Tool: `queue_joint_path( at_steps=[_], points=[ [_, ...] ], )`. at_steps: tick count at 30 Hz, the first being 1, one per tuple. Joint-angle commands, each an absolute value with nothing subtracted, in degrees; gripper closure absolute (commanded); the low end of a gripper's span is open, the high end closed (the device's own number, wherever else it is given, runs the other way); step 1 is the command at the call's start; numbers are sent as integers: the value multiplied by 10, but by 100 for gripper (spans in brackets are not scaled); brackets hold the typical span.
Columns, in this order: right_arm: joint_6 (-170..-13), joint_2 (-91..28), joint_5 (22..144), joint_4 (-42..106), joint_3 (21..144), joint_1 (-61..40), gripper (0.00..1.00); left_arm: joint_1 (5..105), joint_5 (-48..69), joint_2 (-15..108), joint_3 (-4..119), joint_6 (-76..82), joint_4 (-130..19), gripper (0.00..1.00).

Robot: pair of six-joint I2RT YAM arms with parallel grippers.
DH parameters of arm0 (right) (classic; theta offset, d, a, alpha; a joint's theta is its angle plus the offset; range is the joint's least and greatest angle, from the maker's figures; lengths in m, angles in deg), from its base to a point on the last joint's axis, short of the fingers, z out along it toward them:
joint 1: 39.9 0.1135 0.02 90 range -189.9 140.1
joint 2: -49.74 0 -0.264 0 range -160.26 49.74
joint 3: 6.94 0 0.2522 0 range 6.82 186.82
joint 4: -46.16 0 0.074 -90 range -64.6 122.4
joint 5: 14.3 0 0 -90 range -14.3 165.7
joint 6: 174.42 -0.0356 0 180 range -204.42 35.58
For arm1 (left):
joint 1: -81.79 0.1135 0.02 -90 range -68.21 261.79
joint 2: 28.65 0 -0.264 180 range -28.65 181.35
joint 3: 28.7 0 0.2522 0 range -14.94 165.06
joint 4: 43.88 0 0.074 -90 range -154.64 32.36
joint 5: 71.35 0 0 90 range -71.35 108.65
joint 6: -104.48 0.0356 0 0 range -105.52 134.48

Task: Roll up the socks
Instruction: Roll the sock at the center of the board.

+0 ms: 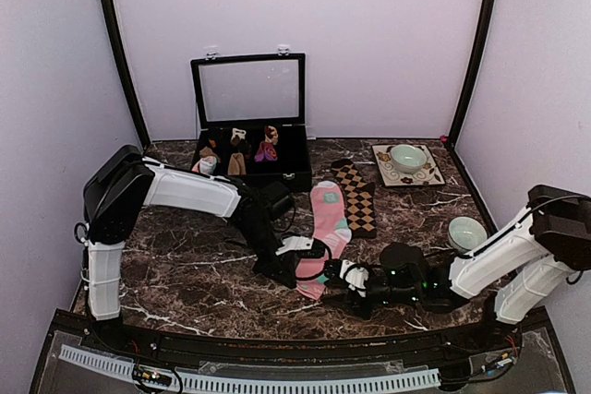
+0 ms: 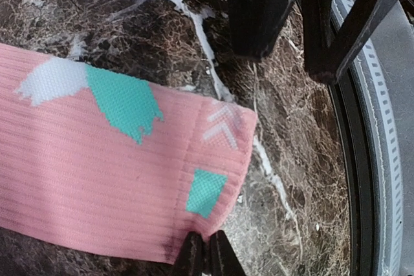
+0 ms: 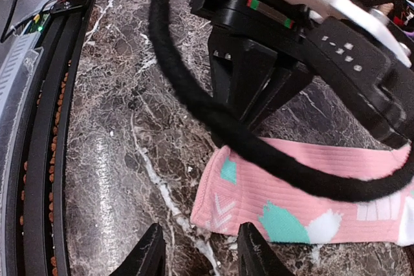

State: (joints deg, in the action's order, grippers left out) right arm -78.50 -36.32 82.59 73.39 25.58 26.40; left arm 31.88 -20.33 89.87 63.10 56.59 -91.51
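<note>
The marble table (image 1: 185, 265) carries an open black case (image 1: 247, 91) at the rear, and its compartments hold small rolled sock bundles (image 1: 237, 156). The pink sock (image 1: 328, 219) lies flat at centre with its cuff toward the arms. The brown checked sock (image 1: 357, 200) lies just beside it. A tray (image 1: 380, 173) holds one bowl (image 1: 407, 156); a second bowl (image 1: 466, 231) stands alone. The left gripper (image 2: 207, 256) is pinched together on the pink cuff's corner, probably to start the roll. The right gripper (image 3: 202, 227) has its fingers apart just short of the cuff, holding nothing.
</note>
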Motion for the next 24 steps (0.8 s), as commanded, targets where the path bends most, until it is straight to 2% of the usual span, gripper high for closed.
queue_joint_path(
  at_steps=[1,8,15,20,24],
  points=[
    [-717,-394,767,720,289,288,62,322,-220,908,653,543,-948,92],
    [-653,-456,692,723,324,324,61,335,-279,937,693,531,-989,91],
    [-639,-482,642,752,329,327,65,337,-277,950,709,548,-1015,92],
    [-639,-489,636,765,331,326,78,337,-271,952,706,552,-1020,91],
    [-640,-491,639,769,333,330,80,338,-269,953,707,548,-1015,91]
  ],
)
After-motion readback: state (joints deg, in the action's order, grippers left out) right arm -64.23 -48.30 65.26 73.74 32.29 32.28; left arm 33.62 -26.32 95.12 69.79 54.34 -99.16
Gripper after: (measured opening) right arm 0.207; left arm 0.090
